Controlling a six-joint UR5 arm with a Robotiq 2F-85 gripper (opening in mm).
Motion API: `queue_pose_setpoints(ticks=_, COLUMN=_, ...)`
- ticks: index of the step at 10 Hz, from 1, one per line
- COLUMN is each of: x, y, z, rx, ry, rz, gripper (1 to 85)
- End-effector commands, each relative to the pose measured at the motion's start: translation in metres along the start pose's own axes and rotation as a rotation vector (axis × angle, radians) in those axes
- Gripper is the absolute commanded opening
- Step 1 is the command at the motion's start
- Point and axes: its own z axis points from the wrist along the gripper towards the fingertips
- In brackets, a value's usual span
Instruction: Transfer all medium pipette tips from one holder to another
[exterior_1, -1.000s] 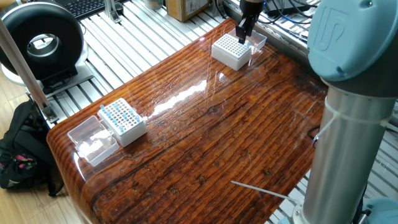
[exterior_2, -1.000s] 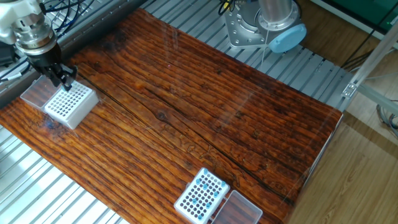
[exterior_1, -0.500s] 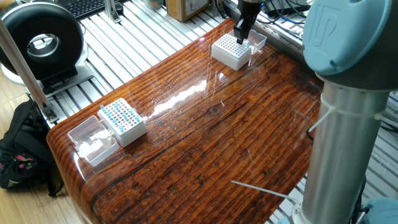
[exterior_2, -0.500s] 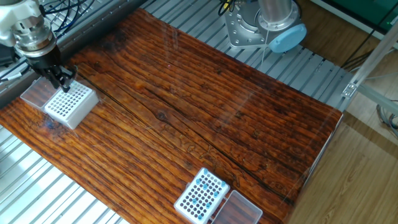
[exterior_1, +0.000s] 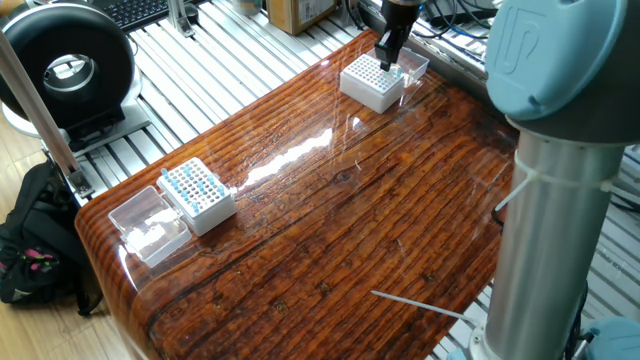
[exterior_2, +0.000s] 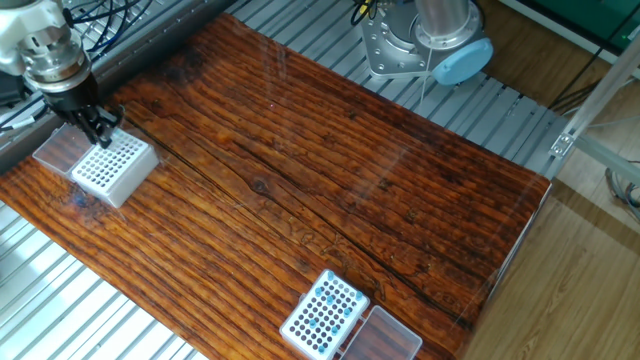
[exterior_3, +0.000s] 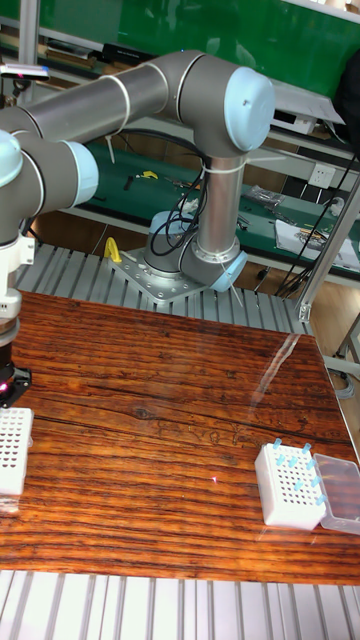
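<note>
A white holder (exterior_1: 198, 192) at the table's near left corner carries several medium pipette tips (exterior_1: 190, 181) with light blue tops; it also shows as the holder (exterior_2: 322, 313) and holder (exterior_3: 287, 486), tips (exterior_3: 291, 459) standing up. A second white holder (exterior_1: 372, 82), holder (exterior_2: 113, 166), holder (exterior_3: 10, 448) stands at the far end, its holes looking bare. My gripper (exterior_1: 388, 49), gripper (exterior_2: 100, 128), gripper (exterior_3: 10, 386) points down over that holder's far edge. Its dark fingers sit close together; any tip between them is too small to see.
A clear lid (exterior_1: 150, 225) lies beside the tip-filled holder, another clear lid (exterior_1: 414, 67) behind the far holder. The arm's grey column (exterior_1: 555, 200) rises at the right table edge. A black round device (exterior_1: 68, 68) and a bag (exterior_1: 30, 240) sit off the table's left.
The gripper has shifted only slightly over the far holder's edge. The arm's column leaned a little left. Both holders stayed put.
</note>
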Motion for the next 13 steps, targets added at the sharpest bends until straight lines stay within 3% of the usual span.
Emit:
queue_pose_setpoints(ticks=1, x=0.000, y=0.001, z=-0.001, rx=-0.007, ry=-0.003, rz=0.012, gripper=19.0)
queue_pose_setpoints(ticks=7, x=-0.002, y=0.001, z=-0.010, rx=-0.006, ry=0.004, rz=0.012, gripper=15.7)
queue_pose_setpoints(ticks=10, x=-0.007, y=0.002, z=-0.032, rx=-0.001, ry=0.019, rz=0.004, gripper=15.7)
queue_pose_setpoints(ticks=13, x=-0.014, y=0.009, z=-0.067, rx=0.009, ry=0.041, rz=-0.001, gripper=12.3)
